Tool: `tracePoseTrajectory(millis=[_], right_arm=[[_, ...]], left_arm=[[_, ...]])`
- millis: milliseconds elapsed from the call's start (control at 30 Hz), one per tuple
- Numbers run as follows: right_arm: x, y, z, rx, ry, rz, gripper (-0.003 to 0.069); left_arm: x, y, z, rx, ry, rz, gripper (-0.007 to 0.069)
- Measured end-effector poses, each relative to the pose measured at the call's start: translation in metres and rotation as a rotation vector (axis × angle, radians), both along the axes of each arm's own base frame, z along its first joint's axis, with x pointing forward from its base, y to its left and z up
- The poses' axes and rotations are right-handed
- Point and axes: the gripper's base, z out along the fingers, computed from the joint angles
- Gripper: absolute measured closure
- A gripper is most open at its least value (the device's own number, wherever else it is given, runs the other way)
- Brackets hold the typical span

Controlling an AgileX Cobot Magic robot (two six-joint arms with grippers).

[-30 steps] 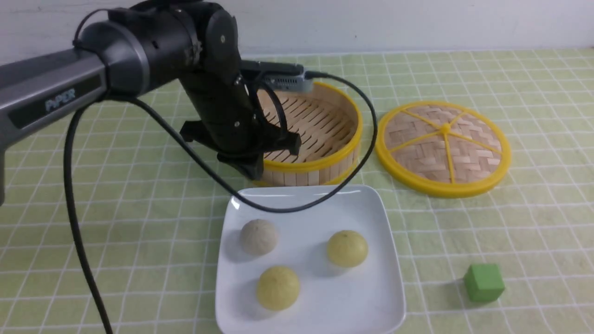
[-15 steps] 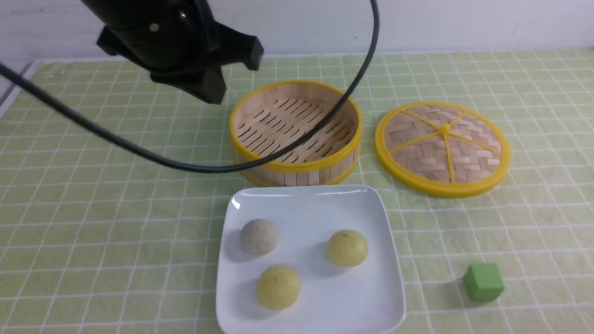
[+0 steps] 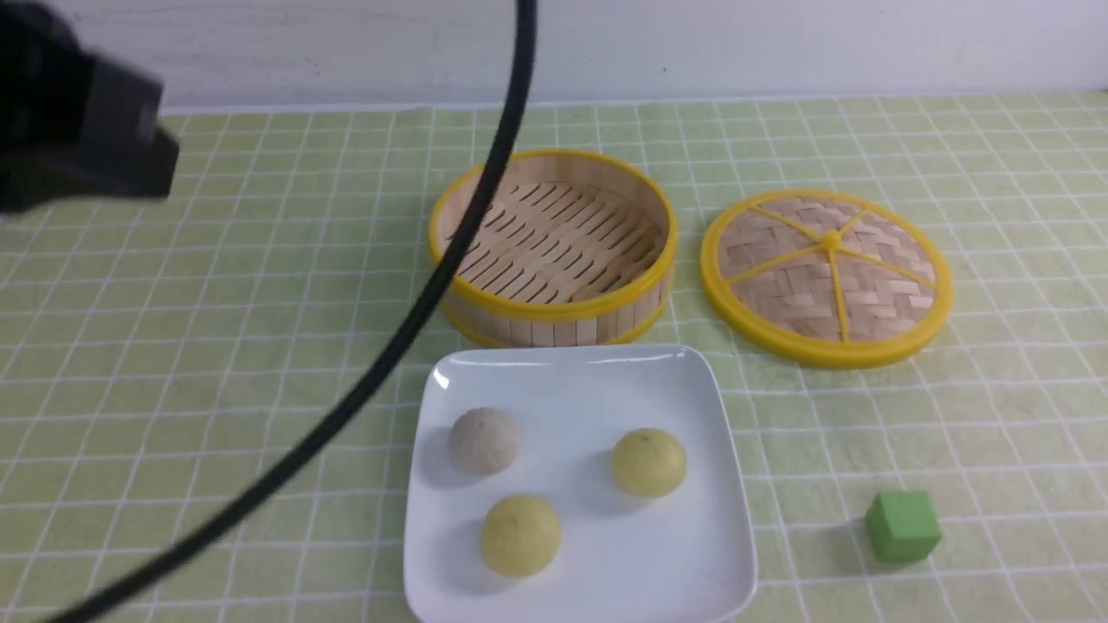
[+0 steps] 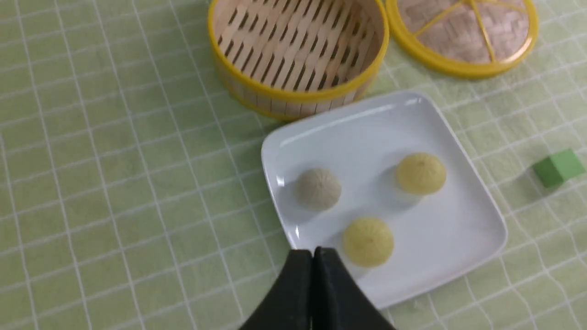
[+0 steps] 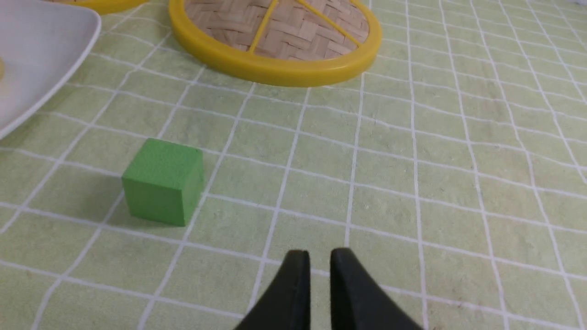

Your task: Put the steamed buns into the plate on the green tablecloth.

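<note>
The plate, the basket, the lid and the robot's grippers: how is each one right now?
plate: flat on the cloth, holding three buns
basket: uncovered, empty
lid: off the basket, lying beside it
left gripper: shut, holding nothing
right gripper: slightly open, holding nothing

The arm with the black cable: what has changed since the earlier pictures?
The left arm swung back from over the basket, leftward and closer to the camera, its cable following. The three buns, plate, lid and green cube stayed put.
</note>
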Motion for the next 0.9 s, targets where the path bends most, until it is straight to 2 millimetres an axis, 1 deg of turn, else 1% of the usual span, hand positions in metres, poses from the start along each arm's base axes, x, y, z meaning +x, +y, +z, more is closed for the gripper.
tracePoseTrajectory(millis=[133, 167, 200, 233, 267, 300, 333, 367, 433, 500, 533, 567, 600, 633, 667, 733, 800, 833, 867, 900], right_arm=[[0.0, 0.0, 0.0, 0.0, 0.0, 0.0, 0.0558], [0.0, 0.0, 0.0, 0.001, 0.0, 0.0, 0.0556], [0.0, 0.0, 0.0, 0.002, 0.0, -0.001, 0.0555], [0.0, 0.0, 0.0, 0.016, -0.003, -0.005, 0.0552], [0.0, 0.0, 0.001, 0.033, -0.003, -0.011, 0.0551], [0.0, 0.0, 0.0, 0.037, -0.003, -0.013, 0.055], [0.0, 0.0, 0.001, 0.074, -0.004, -0.025, 0.0549], [0.0, 0.0, 0.001, 0.079, -0.003, -0.027, 0.0549], [0.0, 0.0, 0.001, 0.139, 0.003, -0.047, 0.0547], [0.001, -0.001, 0.001, 0.143, 0.003, -0.056, 0.0545], [0.001, -0.001, 0.001, 0.144, 0.003, -0.057, 0.0545], [0.001, -0.001, 0.001, 0.146, 0.003, -0.058, 0.0545], [0.001, -0.001, 0.001, 0.146, 0.003, -0.058, 0.0545], [0.001, -0.001, 0.001, 0.146, 0.003, -0.058, 0.0545], [0.001, -0.001, 0.001, 0.149, 0.003, -0.059, 0.0545], [0.001, -0.001, 0.001, 0.151, 0.003, -0.06, 0.0545], [0.001, -0.001, 0.001, 0.152, 0.003, -0.06, 0.0545], [0.001, -0.001, 0.001, 0.152, 0.003, -0.06, 0.0545], [0.001, -0.001, 0.001, 0.152, 0.003, -0.06, 0.0545], [0.001, -0.001, 0.001, 0.152, 0.003, -0.061, 0.0545]], left_arm=[[-0.033, 0.009, -0.04, -0.06, 0.11, -0.011, 0.0605], [-0.042, 0.011, -0.049, -0.074, 0.125, -0.02, 0.0605], [-0.043, 0.011, -0.053, -0.076, 0.137, -0.021, 0.0605], [-0.054, 0.015, -0.065, -0.1, 0.13, -0.027, 0.0605], [-0.059, 0.017, -0.07, -0.114, 0.109, -0.025, 0.0605], [-0.06, 0.018, -0.069, -0.12, 0.097, -0.025, 0.0605], [-0.066, 0.021, -0.079, -0.142, 0.061, -0.022, 0.0605], [-0.067, 0.022, -0.081, -0.142, 0.062, -0.021, 0.0605], [-0.075, 0.026, -0.095, -0.168, 0.016, -0.017, 0.0605], [-0.081, 0.029, -0.111, -0.181, -0.004, -0.013, 0.0605], [-0.081, 0.029, -0.115, -0.181, -0.004, -0.011, 0.0605], [-0.084, 0.032, -0.129, -0.199, -0.035, -0.006, 0.0605], [-0.084, 0.032, -0.139, -0.209, -0.053, -0.001, 0.0605], [-0.084, 0.032, -0.141, -0.214, -0.062, -0.001, 0.0605], [-0.082, 0.032, -0.153, -0.246, -0.108, 0.012, 0.0605], [-0.075, 0.03, -0.165, -0.326, -0.193, 0.046, 0.0605], [-0.068, 0.029, -0.168, -0.406, -0.303, 0.069, 0.0603], [-0.065, 0.029, -0.168, -0.442, -0.361, 0.076, 0.0602], [-0.065, 0.029, -0.168, -0.449, -0.37, 0.078, 0.0601], [-0.061, 0.029, -0.165, -0.499, -0.448, 0.087, 0.0601]])
